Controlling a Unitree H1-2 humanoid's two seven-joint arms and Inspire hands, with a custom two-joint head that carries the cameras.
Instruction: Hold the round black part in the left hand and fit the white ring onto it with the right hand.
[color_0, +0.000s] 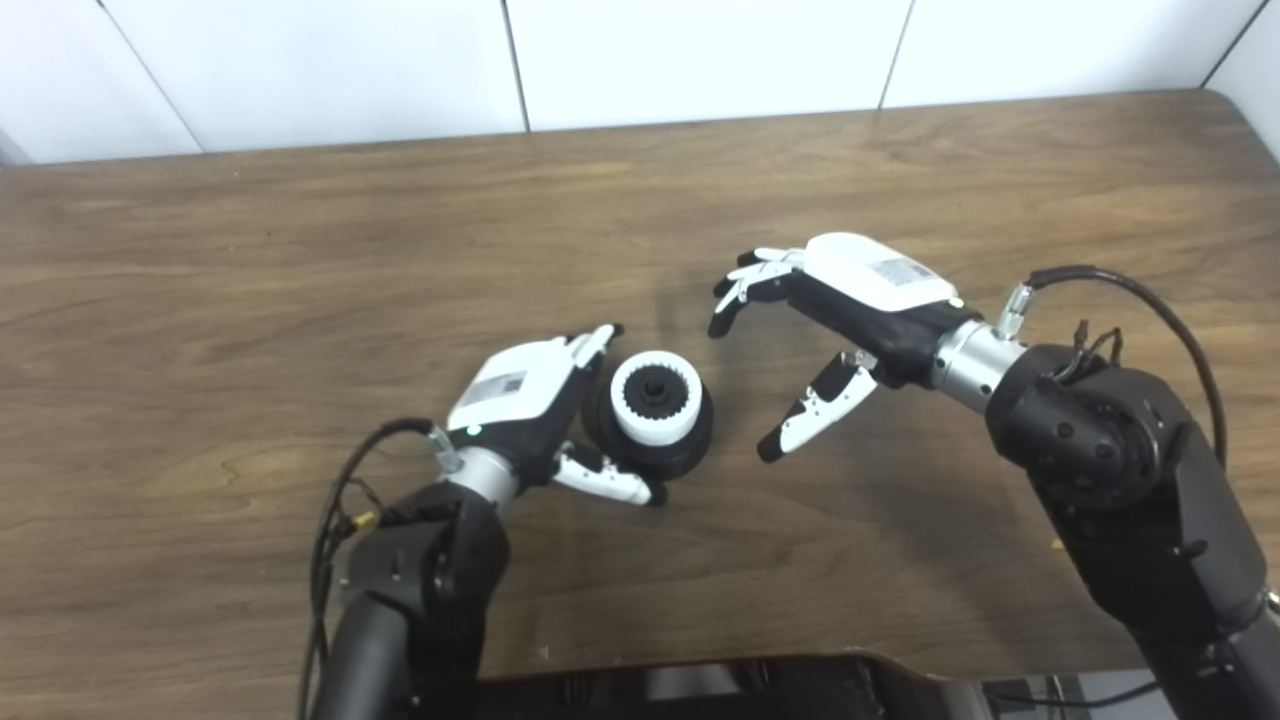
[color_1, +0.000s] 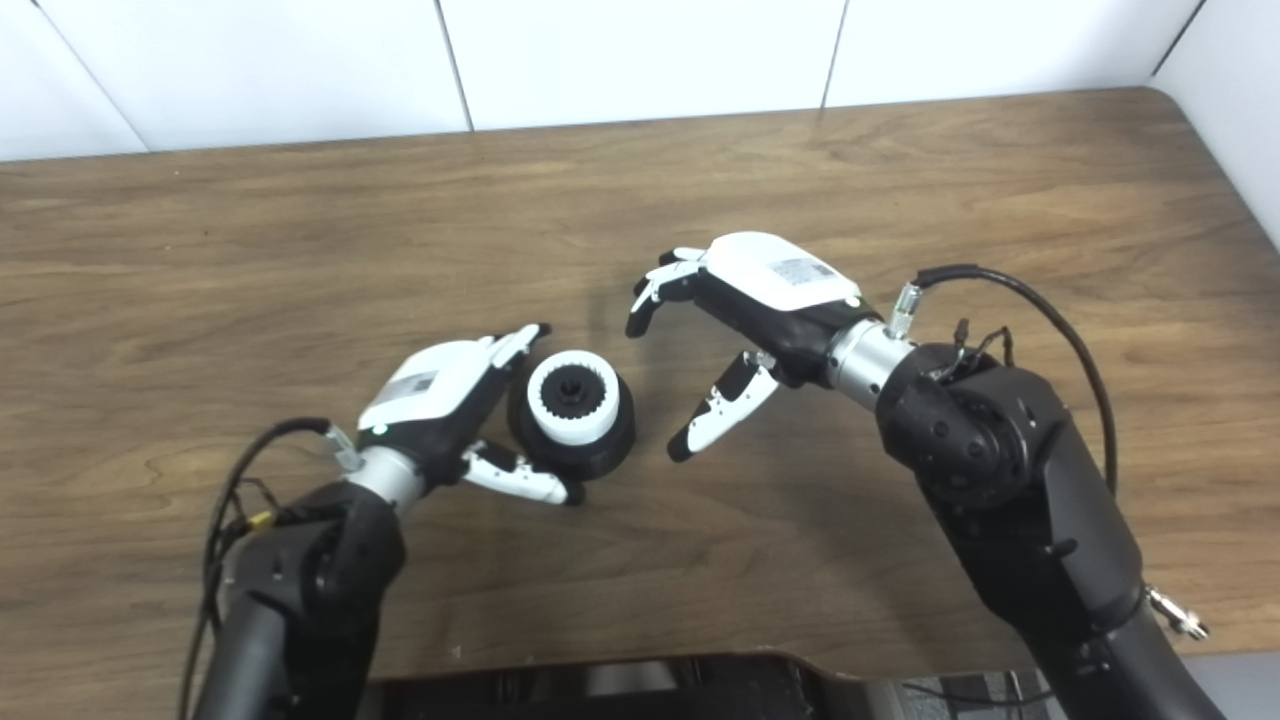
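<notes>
A round black part (color_0: 688, 448) stands on the wooden table (color_0: 300, 260), with a white toothed ring (color_0: 655, 400) seated on top of it around a black centre hub. My left hand (color_0: 530, 405) is open beside the black part on the left, fingers behind it and thumb in front. My right hand (color_0: 820, 330) is open and empty, hovering a short way to the right of the part, fingers spread and curled downward. In the right eye view the ring (color_1: 573, 398) and both hands (color_1: 445, 400) (color_1: 745, 320) show the same way.
The table's far edge meets a white tiled wall (color_0: 700, 50). The table's rounded right corner (color_0: 1240, 110) is at the upper right. A dark part of the robot's body (color_0: 700, 685) sits at the bottom edge.
</notes>
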